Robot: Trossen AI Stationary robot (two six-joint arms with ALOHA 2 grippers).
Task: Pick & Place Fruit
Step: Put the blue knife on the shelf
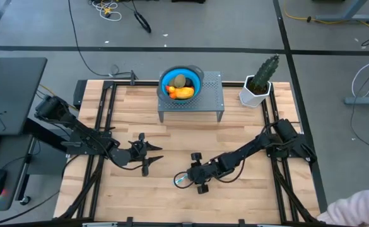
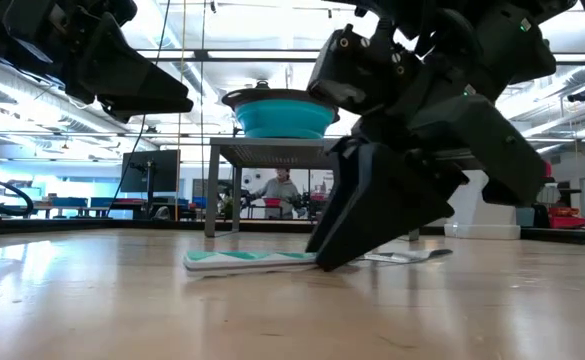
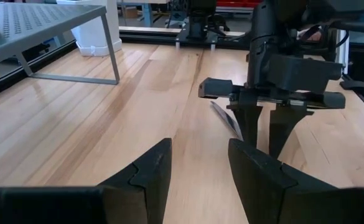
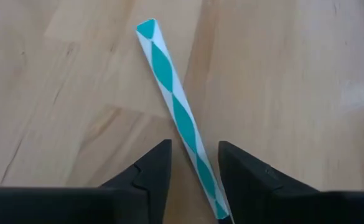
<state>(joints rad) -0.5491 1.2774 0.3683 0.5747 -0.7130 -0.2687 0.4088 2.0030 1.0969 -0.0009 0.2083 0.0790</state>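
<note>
At least four pieces of fruit (image 1: 181, 87) show in one blue bowl (image 1: 195, 77) on the grey stand (image 1: 213, 93): we see yellow, olive-brown, dark and orange-red ones. Our right hand (image 1: 188, 178) straddles the white-and-teal stick (image 4: 177, 112), fingers apart, touching the wooden tabletop (image 1: 247, 120); its wrist view and the low view show the pattern. Our left hand (image 1: 154, 157) waits released nearby. One cactus (image 1: 262, 74) stands aside.

Smooth, lightly glossy wood table (image 1: 171, 145); perforated matt grey metal stand (image 1: 212, 94); glossy blue bowl (image 1: 193, 85).
</note>
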